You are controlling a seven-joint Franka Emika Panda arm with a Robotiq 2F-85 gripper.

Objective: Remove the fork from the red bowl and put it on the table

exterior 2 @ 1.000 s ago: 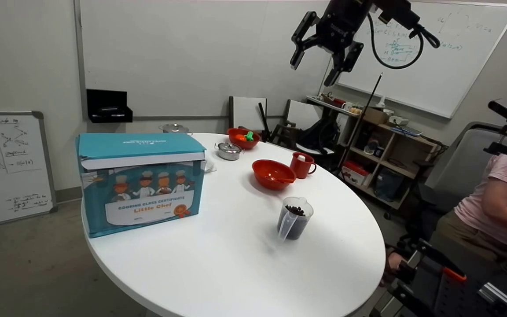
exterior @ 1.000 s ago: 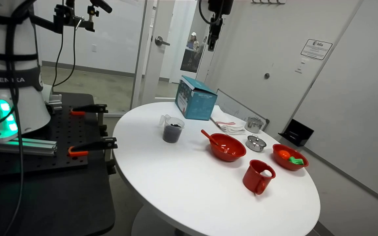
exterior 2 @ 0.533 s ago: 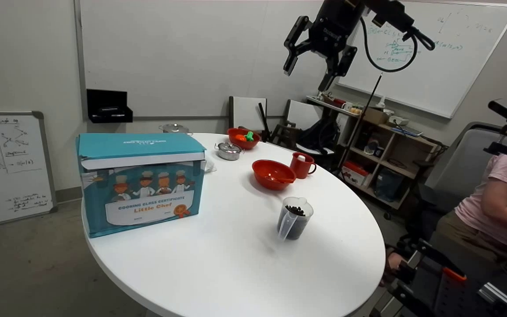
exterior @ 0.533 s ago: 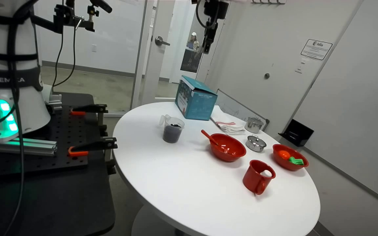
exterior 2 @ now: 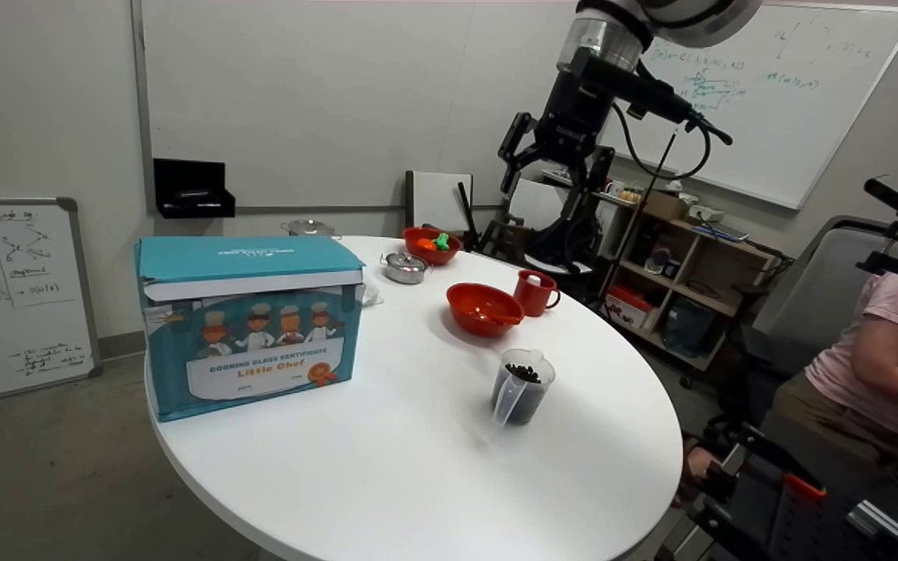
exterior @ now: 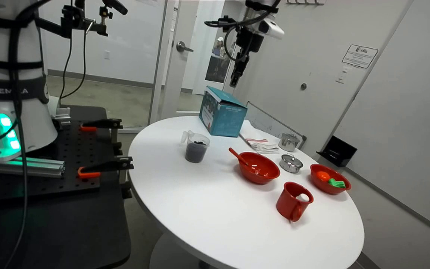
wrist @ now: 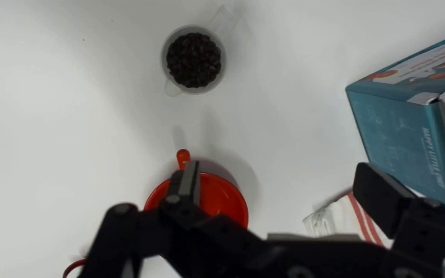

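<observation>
The claw (exterior 2: 536, 204) is released: in an exterior view it is shown spread wide, well above the bench (exterior 2: 418, 467), whereas in an exterior view its fingers (exterior: 238, 71) are presented edge-on and the gap is masked. The fork (exterior: 238, 156) is shown most fully in an exterior view: it is lodged in the wide red bowl (exterior: 269, 170), its reddish handle laid across the rim and the end jutting outside. In the wrist view that end is left showing, but most of the rest is covered by the claw. Inside the clear measuring cup (exterior 2: 523, 409), the dark beans (wrist: 194, 60) are seen singly from above in the wrist view. "Little Chef" can be read on the teal cardboard box (exterior 2: 250, 331) in an exterior view; beside it, in an exterior view and the wrist view, the red-striped towel (exterior: 262, 146) is shown. The red mug (exterior: 289, 203), the lidded steel pot (exterior: 291, 165) and another red bowl (exterior: 323, 187), holding an orange piece (exterior: 323, 176) and a green piece (exterior: 337, 183), are shown in both exterior views.
</observation>
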